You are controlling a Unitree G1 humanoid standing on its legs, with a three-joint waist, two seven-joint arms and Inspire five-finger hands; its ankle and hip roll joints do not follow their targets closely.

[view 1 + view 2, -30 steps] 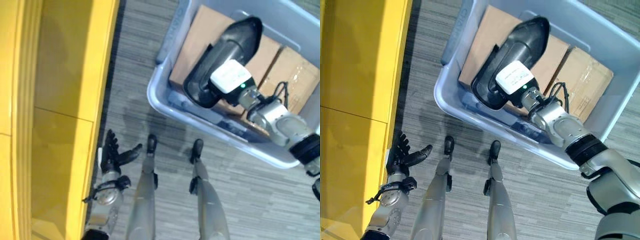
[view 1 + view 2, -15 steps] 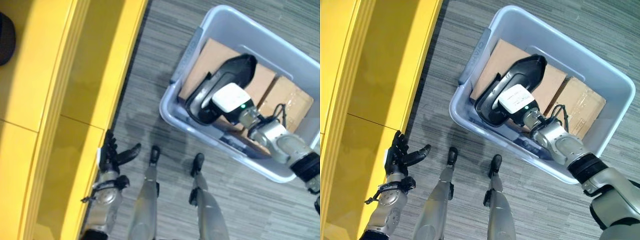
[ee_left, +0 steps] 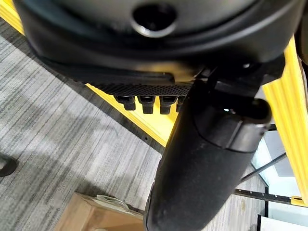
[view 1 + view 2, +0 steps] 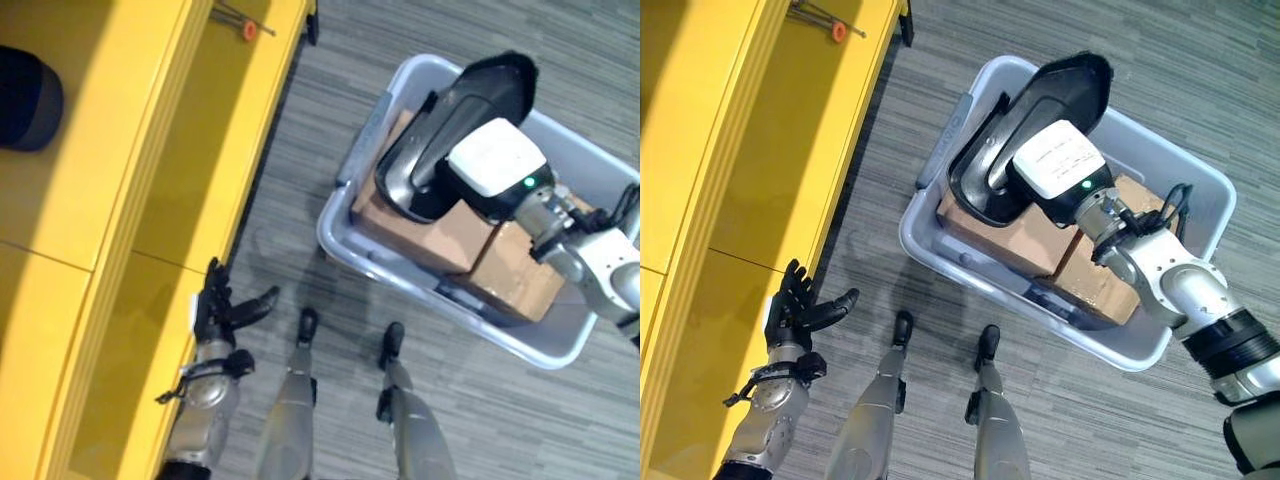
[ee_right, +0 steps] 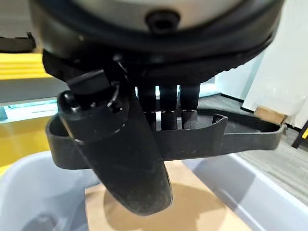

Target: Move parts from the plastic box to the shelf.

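Black part (image 4: 1025, 140) gripped by right robot hand (image 5: 168, 115) over plastic box (image 4: 1200, 180) | left robot hand (image 4: 215, 310) relaxed beside yellow shelf (image 4: 120, 200)

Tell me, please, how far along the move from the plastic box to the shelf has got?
Possibly done: a dark rounded item already lies on the yellow shelf. In hand: the right hand grips a black plastic part above the plastic box. Left: carrying it to the shelf; cardboard boxes remain in the box. The left hand hangs open by the shelf.

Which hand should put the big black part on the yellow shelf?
The right hand: its fingers already curl round the black part, lifted over the plastic box. The left hand hangs open and empty beside the yellow shelf.
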